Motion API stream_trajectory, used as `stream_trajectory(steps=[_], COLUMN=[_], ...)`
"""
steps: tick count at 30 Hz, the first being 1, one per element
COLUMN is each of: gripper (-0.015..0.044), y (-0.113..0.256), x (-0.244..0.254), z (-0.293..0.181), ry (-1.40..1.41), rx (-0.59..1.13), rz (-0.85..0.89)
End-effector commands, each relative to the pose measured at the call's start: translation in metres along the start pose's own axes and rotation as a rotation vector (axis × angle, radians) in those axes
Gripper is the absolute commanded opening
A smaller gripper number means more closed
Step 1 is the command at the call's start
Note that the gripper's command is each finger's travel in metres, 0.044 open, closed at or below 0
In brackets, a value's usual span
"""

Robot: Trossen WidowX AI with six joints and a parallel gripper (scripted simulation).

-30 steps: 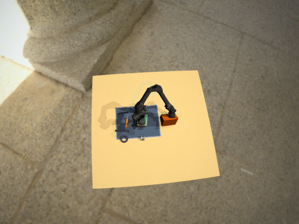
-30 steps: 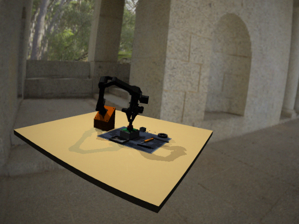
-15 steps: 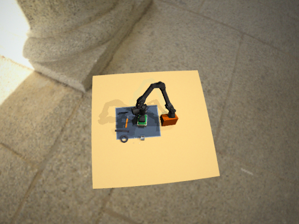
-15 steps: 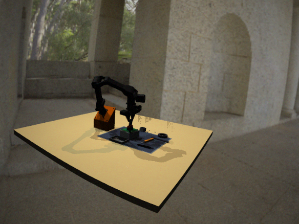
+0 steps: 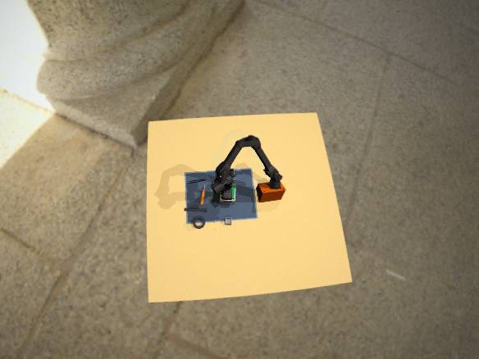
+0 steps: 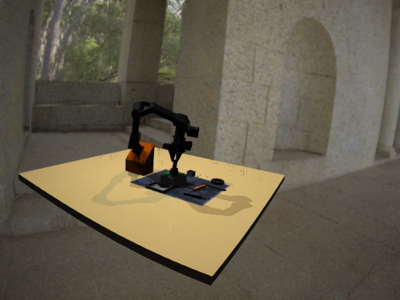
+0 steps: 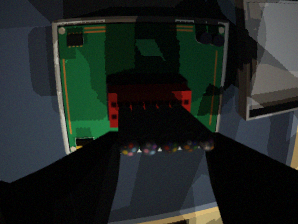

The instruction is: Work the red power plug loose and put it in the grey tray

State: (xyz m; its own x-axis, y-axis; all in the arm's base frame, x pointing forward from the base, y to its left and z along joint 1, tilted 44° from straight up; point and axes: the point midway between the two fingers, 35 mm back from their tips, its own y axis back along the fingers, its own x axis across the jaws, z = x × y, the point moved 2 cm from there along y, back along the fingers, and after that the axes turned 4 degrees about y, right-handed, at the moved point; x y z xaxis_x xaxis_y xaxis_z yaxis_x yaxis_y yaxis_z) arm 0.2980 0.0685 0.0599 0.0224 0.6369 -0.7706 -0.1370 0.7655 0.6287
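Gripper (image 5: 228, 193) (image 6: 174, 167) (image 7: 164, 143) clamped on red plug (image 6: 174, 170) (image 7: 150, 93), above circuit board (image 5: 234, 192) (image 6: 167, 174) (image 7: 82, 100).

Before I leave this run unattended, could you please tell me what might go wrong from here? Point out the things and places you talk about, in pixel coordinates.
The gripper (image 6: 175, 168) (image 7: 164, 143) is shut on the red plug (image 6: 174, 170), low over the green circuit board (image 5: 234, 193) (image 6: 167, 173) (image 7: 82, 100). A hard upward pull might jerk the plug or lift the board. Rocking it too far could strain the socket. The grey tray (image 6: 149, 187) (image 7: 243, 102) lies close beside the board, so the arm might knock it.
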Motion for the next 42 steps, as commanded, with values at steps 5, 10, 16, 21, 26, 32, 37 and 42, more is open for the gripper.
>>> stream_trajectory(steps=[5,10,16,21,26,32,37,42], gripper=[0.0,0.0,0.0,0.0026,0.0157,0.0249,0.0249,0.0249], y=[0.014,0.019,0.006,-0.004,-0.004,-0.004,-0.009,-0.017], x=[-0.008,-0.009,-0.007,-0.006,-0.006,-0.006,-0.005,-0.004], z=[0.0,0.0,0.001,0.001,0.001,0.001,0.001,0.001], ry=[0.015,0.015,0.015,0.014,0.014,0.014,0.014,0.014], rx=[-0.028,-0.028,-0.028,-0.029,-0.029,-0.029,-0.029,-0.029], rz=[0.128,0.128,0.127,0.127,0.127,0.127,0.127,0.126])
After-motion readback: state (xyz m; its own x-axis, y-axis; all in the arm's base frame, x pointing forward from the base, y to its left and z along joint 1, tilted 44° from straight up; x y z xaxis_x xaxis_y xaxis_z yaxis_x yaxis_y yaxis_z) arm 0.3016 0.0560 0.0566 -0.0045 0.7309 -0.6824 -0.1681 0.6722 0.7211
